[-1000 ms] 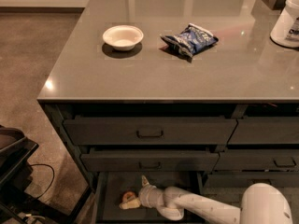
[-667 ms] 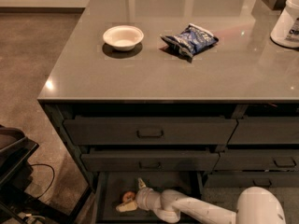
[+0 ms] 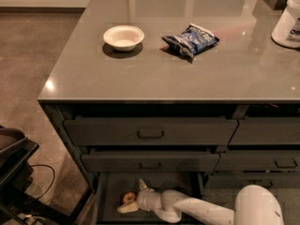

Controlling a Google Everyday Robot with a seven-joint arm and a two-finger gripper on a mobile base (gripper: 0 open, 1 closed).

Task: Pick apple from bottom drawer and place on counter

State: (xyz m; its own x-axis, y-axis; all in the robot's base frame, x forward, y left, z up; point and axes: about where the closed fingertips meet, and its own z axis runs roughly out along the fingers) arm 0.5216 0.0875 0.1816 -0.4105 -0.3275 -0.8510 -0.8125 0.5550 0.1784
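We are at the grasp. Our gripper (image 3: 130, 197) sits inside the bottom drawer (image 3: 108, 191), jaws spread either side of the apple (image 3: 128, 198), which lies on the drawer floor at 9 o'clock from the wrist. Next, we judge, comes closing, lifting clear, and carrying up to the counter (image 3: 140, 78). We count 1 apple, 1 bowl (image 3: 123, 36), 1 snack bag (image 3: 191, 39).
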